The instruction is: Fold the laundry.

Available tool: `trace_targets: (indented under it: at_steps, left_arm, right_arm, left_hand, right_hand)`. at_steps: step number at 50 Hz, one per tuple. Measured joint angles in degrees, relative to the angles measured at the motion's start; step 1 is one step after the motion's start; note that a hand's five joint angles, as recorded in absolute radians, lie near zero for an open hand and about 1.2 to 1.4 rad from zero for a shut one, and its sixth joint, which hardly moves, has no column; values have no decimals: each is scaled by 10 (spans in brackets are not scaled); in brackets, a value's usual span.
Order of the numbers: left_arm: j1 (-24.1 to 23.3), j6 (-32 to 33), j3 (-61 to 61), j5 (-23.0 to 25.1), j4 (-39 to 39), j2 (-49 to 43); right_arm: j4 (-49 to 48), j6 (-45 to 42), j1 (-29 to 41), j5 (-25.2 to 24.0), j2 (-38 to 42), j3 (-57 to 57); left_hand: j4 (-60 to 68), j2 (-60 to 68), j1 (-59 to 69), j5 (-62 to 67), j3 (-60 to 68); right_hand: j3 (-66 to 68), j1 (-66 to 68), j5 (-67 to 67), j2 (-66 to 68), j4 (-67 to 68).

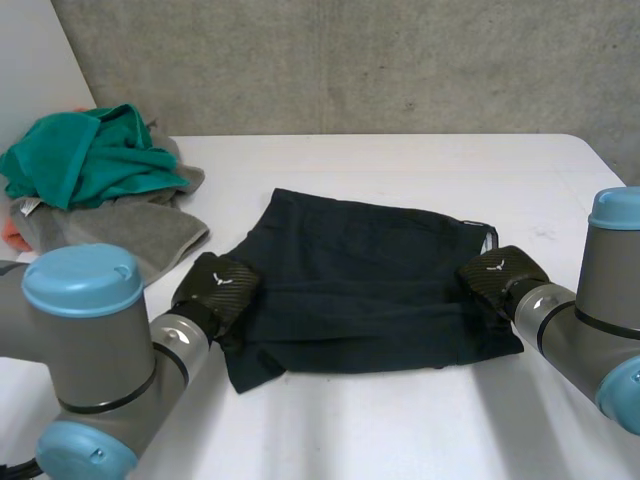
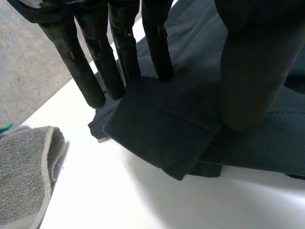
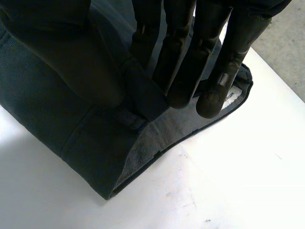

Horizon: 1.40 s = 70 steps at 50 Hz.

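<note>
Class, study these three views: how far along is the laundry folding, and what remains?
Done: the dark garment lies spread flat on the table. In hand: the left hand and right hand pinch its opposite side edges between fingers and thumb. Left: making this fold, then the pile behind the left arm, teal cloth on a grey towel.

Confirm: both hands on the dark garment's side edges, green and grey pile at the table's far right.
Wrong side: the head view shows the green and grey pile far left on the table. The left hand and right hand are on the side edges of the dark garment.
</note>
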Motion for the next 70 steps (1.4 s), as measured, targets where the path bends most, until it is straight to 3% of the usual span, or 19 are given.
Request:
trace_targets:
  at_steps: [5, 9, 13, 19, 23, 26, 35, 41, 49, 54, 58, 60, 61, 63, 67, 70]
  left_arm:
    - [0, 0, 22, 1, 0, -29]
    - [-1, 0, 37, 1, 0, -48]
    - [-2, 0, 44, 1, -1, -46]
    - [-6, 2, 43, 0, -28, 36]
    - [-8, 3, 43, 1, -84, 106]
    - [-9, 5, 47, 8, -168, 160]
    - [-6, 8, 53, 53, -371, 227]
    - [-6, 8, 39, 75, -417, 226]
    - [-5, 11, 41, 78, -386, 169]
    - [-2, 32, 100, 76, -321, 101]
    - [-1, 66, 189, 75, -230, 20]
    - [-1, 69, 196, 75, -223, 12]
    - [0, 89, 246, 75, -173, -38]
    - [1, 103, 284, 76, -137, -79]
    - [1, 115, 318, 76, -105, -119]
    - [1, 127, 380, 79, -57, -191]
  right_arm:
    - [-5, 0, -1, 1, 0, 1]
    - [-6, 0, -2, 2, 0, 2]
    - [-6, -4, -2, 4, -2, 2]
    - [16, -35, -2, 5, -37, -4]
    - [50, -80, -5, 5, -82, -6]
    - [95, -133, -6, 5, -129, -6]
    - [227, -223, -7, 4, -232, 12]
    - [274, -234, -8, -5, -266, 47]
    - [261, -234, -7, -11, -251, 85]
    - [208, -229, -7, -8, -214, 62]
    - [151, -221, -6, -1, -156, 13]
    - [144, -220, -6, 1, -147, 5]
    - [135, -218, -5, 4, -134, -4]
    - [98, -203, -1, 23, -74, -46]
    - [85, -198, 0, 31, -54, -60]
    - [31, -189, 2, 63, 17, -103]
  left_hand:
    - [86, 87, 79, 80, 88]
    - [275, 275, 252, 264, 272]
    - [326, 325, 280, 304, 322]
    - [330, 328, 280, 304, 326]
    - [330, 330, 280, 304, 326]
    - [330, 330, 280, 304, 326]
    - [332, 330, 280, 304, 326]
    - [332, 330, 280, 304, 326]
    - [332, 330, 280, 313, 328]
    - [332, 331, 280, 313, 328]
    - [332, 331, 281, 313, 328]
    - [332, 331, 281, 313, 328]
    - [332, 331, 281, 313, 329]
    - [332, 331, 281, 313, 329]
    - [332, 331, 281, 313, 329]
    - [332, 332, 281, 313, 329]
  right_hand:
    - [0, 0, 0, 0, 0]
    - [0, 0, 0, 0, 0]
    - [0, 0, 0, 0, 0]
    - [0, 0, 0, 0, 0]
    - [0, 0, 0, 0, 0]
    - [0, 0, 0, 0, 0]
    - [0, 0, 0, 0, 0]
    - [0, 0, 0, 0, 0]
    - [0, 0, 0, 0, 0]
    - [0, 0, 0, 0, 0]
    - [0, 0, 0, 0, 0]
    - [0, 0, 0, 0, 0]
    - [0, 0, 0, 0, 0]
    - [1, 0, 0, 0, 0]
    - [2, 0, 0, 0, 0]
    - [2, 0, 0, 0, 0]
